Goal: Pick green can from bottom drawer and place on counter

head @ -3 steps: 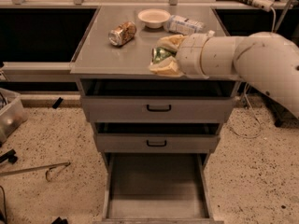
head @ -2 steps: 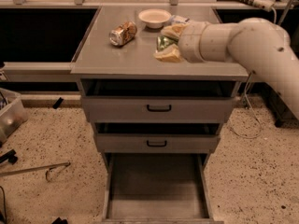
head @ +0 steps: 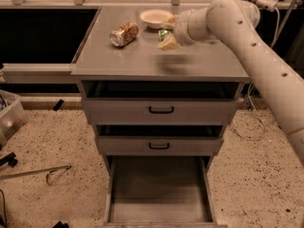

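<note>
My gripper (head: 167,32) is over the back right part of the counter (head: 133,58), near the white bowl. Its pale fingers (head: 168,43) are shut on the green can (head: 164,34), which shows as a small dark green patch between them. The can hangs a little above the counter, and a blurred shadow lies on the surface below it. The bottom drawer (head: 159,189) is pulled fully out, and its flat grey floor has nothing on it. My thick white arm reaches in from the right.
A tan-orange patterned can (head: 124,33) lies on its side at the back left of the counter. A white bowl (head: 156,18) stands at the back middle. The two upper drawers (head: 160,110) are slightly open. A clear bin (head: 9,118) and a tool lie on the speckled floor at left.
My gripper has carried the green can from the counter's front right area farther back towards the bowl. The drawers have not moved.
</note>
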{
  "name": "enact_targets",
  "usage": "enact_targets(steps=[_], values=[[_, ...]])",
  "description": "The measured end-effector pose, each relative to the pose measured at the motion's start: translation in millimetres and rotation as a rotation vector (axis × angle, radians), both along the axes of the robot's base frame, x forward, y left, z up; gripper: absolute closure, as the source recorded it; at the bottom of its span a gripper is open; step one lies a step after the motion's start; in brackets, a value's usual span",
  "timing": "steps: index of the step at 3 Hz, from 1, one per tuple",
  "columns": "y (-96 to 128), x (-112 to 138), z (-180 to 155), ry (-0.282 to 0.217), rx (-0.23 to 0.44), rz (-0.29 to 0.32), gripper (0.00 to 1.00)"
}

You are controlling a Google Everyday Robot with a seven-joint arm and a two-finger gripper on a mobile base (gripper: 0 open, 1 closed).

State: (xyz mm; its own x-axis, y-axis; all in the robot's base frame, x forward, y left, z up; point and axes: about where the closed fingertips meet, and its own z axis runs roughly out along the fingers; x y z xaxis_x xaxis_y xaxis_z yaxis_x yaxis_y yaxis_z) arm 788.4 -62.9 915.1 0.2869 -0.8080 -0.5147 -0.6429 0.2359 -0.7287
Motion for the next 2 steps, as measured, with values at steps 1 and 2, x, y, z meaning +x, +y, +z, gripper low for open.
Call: enact_targets(steps=[1,2], values=[[20.3,38.2,2.8,0.078,0.119,-0.015,1.00],[21.1,38.1,1.8,0.080,0.118,-0.014,1.00]])
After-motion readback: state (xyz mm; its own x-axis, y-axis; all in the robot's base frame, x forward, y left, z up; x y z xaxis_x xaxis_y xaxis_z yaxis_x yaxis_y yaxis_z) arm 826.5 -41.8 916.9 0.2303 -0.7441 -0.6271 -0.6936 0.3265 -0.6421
